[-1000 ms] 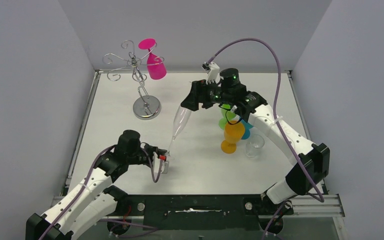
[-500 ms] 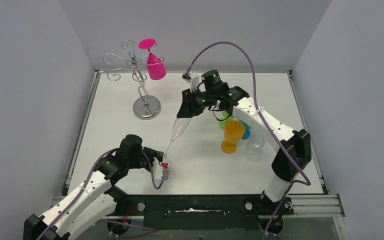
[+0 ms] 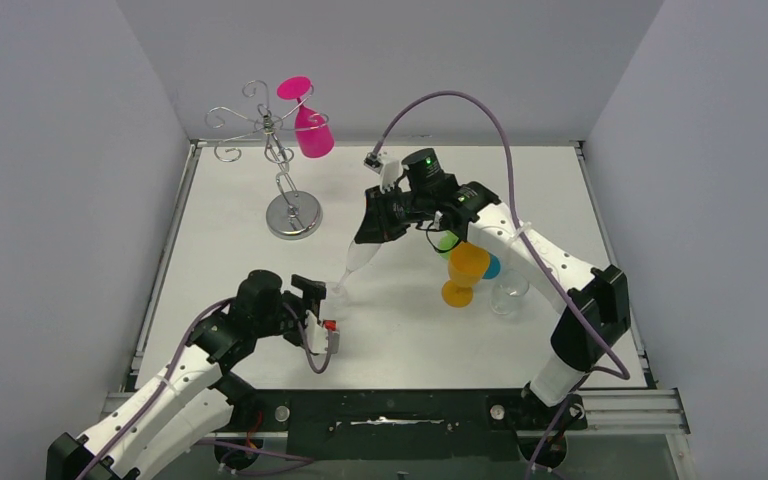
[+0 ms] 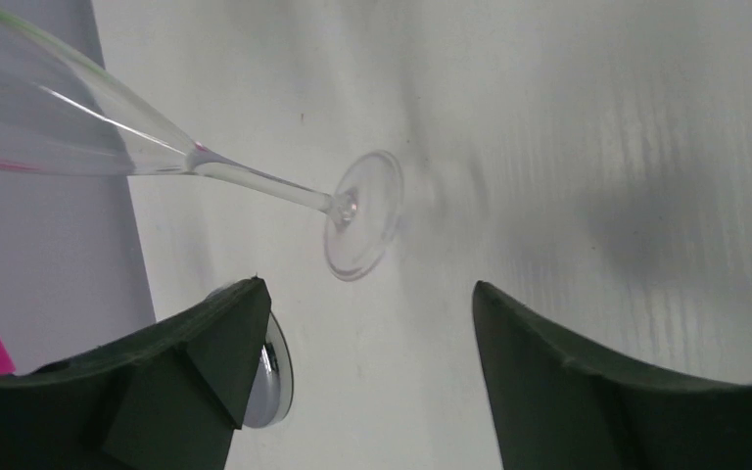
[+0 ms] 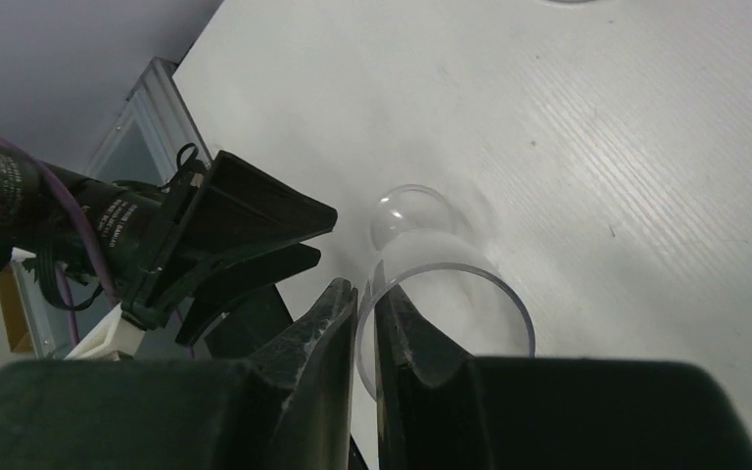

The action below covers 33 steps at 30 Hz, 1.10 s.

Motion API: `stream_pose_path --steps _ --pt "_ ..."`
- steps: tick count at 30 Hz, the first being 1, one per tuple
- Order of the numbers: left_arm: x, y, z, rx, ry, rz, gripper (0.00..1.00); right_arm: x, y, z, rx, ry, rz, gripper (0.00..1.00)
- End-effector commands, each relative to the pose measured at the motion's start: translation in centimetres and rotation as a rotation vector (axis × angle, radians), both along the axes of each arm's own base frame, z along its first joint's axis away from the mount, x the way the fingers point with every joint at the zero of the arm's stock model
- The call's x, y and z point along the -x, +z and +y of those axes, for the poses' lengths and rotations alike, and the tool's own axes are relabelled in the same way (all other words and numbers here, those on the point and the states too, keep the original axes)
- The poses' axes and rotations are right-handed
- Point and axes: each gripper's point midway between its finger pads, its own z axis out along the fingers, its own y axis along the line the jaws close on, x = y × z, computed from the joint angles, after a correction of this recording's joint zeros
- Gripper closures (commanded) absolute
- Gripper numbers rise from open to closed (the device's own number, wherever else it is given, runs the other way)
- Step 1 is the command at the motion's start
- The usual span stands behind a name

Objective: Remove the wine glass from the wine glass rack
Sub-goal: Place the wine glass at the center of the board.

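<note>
The wine glass rack (image 3: pixel 278 165) stands at the back left on its round shiny base (image 3: pixel 294 215), and a pink wine glass (image 3: pixel 310 130) hangs upside down from one arm. A clear flute glass (image 3: pixel 360 255) leans over the table with its foot (image 3: pixel 340 290) low. My right gripper (image 3: pixel 375 225) is shut on the flute's rim (image 5: pixel 441 266), one finger inside the bowl and one outside. My left gripper (image 3: pixel 320 315) is open just short of the foot (image 4: pixel 362 227), touching nothing. The rack base (image 4: pixel 276 377) shows behind my left finger.
An orange goblet (image 3: pixel 465 272), a green glass (image 3: pixel 447 243), a blue one (image 3: pixel 493 267) and a clear tumbler (image 3: pixel 508 292) cluster under the right arm. Grey walls close in the table on three sides.
My left gripper has opened and let go of the flute's foot. My right gripper has shut on the flute's rim and shifted slightly left and nearer.
</note>
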Motion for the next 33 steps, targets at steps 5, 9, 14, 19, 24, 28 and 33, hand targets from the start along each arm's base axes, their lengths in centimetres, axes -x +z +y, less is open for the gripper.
stream_pose_path --steps 5,9,14,19,24,28,33 --pt "-1.2 3.5 -1.8 0.166 0.04 -0.032 0.18 -2.3 3.3 -2.2 -0.008 -0.224 -0.202 1.0" --pt "-1.4 4.3 -2.2 0.244 0.087 -0.006 0.18 -3.7 4.1 -3.9 -0.003 -0.356 -0.286 1.0" --pt "-3.3 7.7 -2.8 0.544 0.279 0.032 0.17 -5.1 4.3 -6.3 0.055 -0.502 -0.385 1.0" --pt "-5.4 9.8 -1.5 0.766 0.536 0.102 0.17 -6.2 2.6 -8.0 0.201 -0.57 -0.448 1.0" --pt "-7.5 9.7 -0.4 0.855 0.809 0.251 0.17 -6.9 0.7 -8.1 0.338 -0.567 -0.438 1.0" --pt "-9.1 8.3 1.7 0.753 1.061 0.282 0.17 -7.2 -0.1 -7.8 0.387 -0.558 -0.432 1.0" --pt "-9.8 9.8 1.6 0.64 1.104 0.31 0.17 -7.3 -1.0 -7.9 0.445 -0.541 -0.413 1.0"
